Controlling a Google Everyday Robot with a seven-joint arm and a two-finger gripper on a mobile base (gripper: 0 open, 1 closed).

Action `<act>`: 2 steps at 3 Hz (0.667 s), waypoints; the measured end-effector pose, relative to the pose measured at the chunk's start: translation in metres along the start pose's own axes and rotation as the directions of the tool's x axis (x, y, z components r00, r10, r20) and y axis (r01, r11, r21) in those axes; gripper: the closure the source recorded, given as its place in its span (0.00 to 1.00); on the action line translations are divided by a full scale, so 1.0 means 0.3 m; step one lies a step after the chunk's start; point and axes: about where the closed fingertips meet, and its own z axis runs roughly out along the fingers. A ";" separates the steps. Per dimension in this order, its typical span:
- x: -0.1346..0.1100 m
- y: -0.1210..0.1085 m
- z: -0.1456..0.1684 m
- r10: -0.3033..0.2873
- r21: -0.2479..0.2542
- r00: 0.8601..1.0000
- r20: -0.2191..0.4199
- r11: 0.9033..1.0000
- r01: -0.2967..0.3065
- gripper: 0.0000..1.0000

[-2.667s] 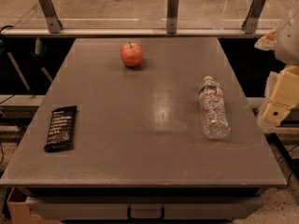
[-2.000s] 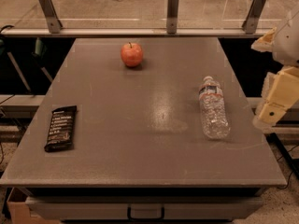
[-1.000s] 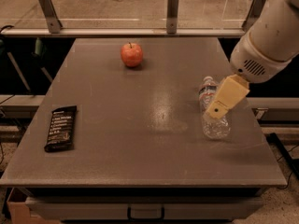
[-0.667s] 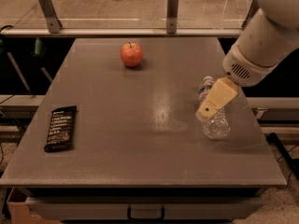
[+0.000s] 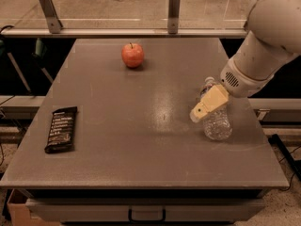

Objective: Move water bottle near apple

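Note:
The water bottle (image 5: pixel 217 124) lies on its side at the right of the grey table (image 5: pixel 141 140), cap pointing away from me. The arm comes in from the upper right, and my gripper (image 5: pixel 208 105) hangs over the bottle's upper half, covering its middle and part of the cap end. One tan finger (image 5: pixel 210 103) shows in front of the bottle. The red-orange apple (image 5: pixel 132 55) stands at the far centre of the table, well to the left of and beyond the bottle.
A black snack bar (image 5: pixel 61 129) lies near the table's left edge. A rail with metal posts (image 5: pixel 174 4) runs behind the table's far edge. A drawer handle (image 5: pixel 146 215) sits under the front edge.
The arm has swung in from the right edge of the view to over the bottle. The gripper has moved left and down. The bottle and apple have not moved.

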 end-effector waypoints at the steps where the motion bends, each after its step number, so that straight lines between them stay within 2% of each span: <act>1: 0.000 0.008 0.028 0.071 -0.024 0.997 0.003 0.997 -0.071 0.16; 2: -0.004 0.017 0.034 0.098 -0.044 0.995 0.016 0.994 -0.097 0.40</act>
